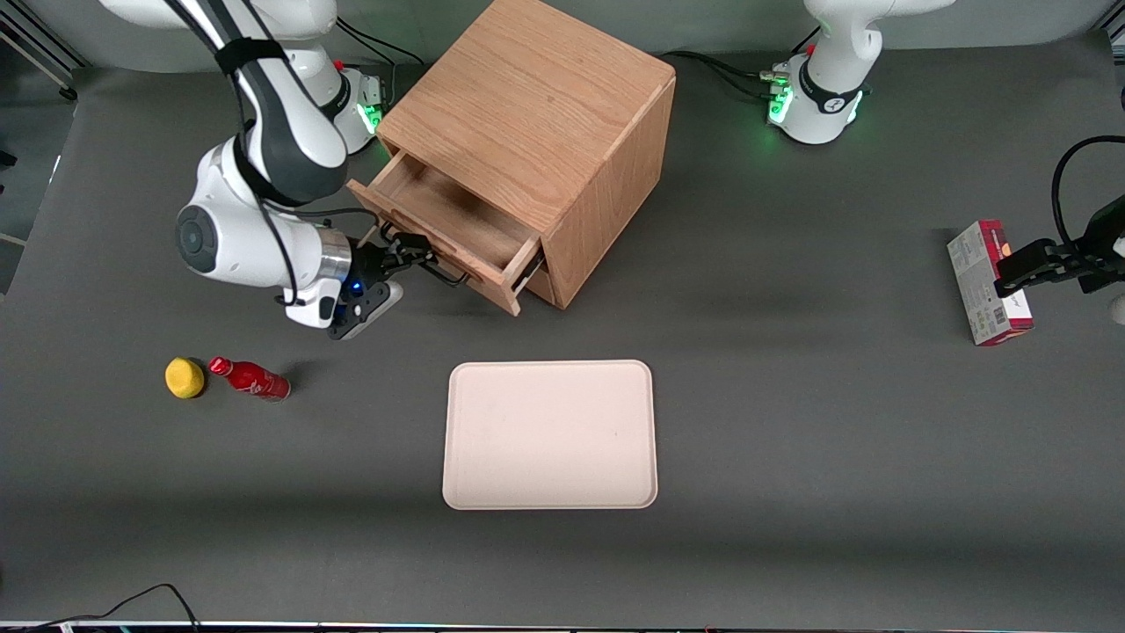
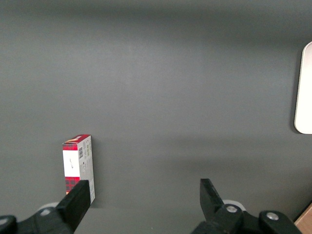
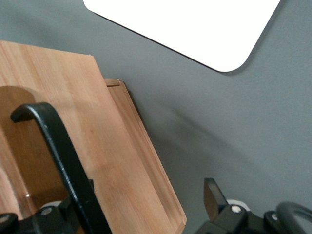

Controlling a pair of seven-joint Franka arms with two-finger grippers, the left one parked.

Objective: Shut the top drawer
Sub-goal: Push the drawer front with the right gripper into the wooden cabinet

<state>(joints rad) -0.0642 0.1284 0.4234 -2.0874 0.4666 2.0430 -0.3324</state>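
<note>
While the top drawer (image 1: 457, 224) stands open, the pincer (image 1: 413, 253) straddles its handle (image 3: 61, 161).

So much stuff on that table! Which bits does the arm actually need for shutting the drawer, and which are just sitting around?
Needed:
- top drawer, pulled open
- its black handle
- gripper, at that handle
- wooden cabinet holding the drawer

Just lying about:
- beige tray
- red bottle, lying down
- yellow object beside it
- red-and-white box, toward the parked arm's end
</note>
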